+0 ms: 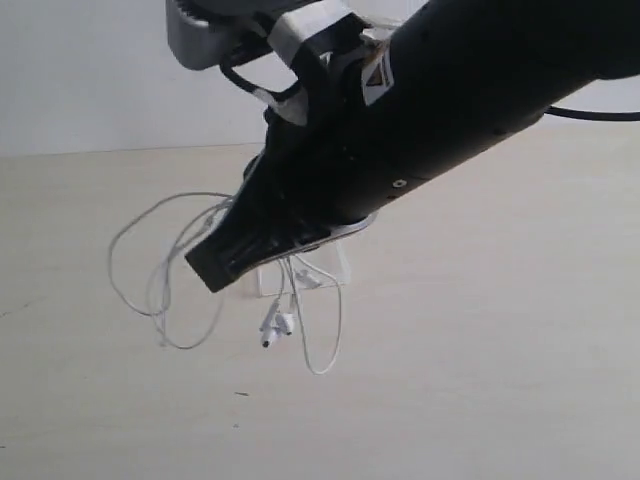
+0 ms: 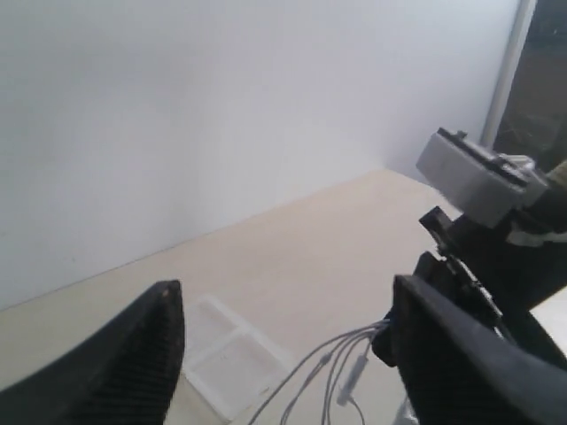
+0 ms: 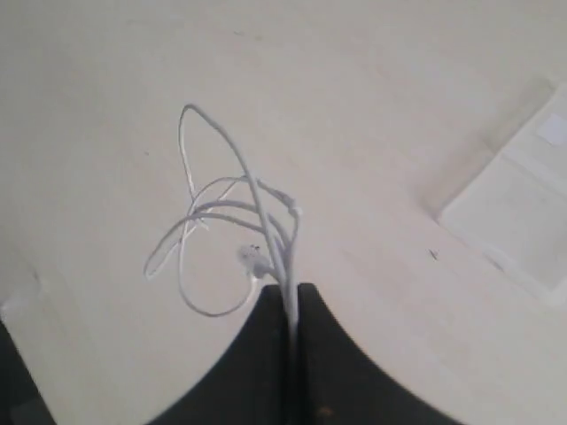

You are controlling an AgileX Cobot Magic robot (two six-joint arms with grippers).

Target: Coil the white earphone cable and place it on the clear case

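Over the middle of the table, just by the clear case: right gripper clamped fully shut on the white earphone cable, bunching the strands at one pinch, probably for carrying as a coil. Loops fanning left and nearward, earbuds dangling low; widest left to right, no neat axis. Left gripper spread wide, empty, held aside.

The right arm hides most of the clear case and where the white earphone cable is held
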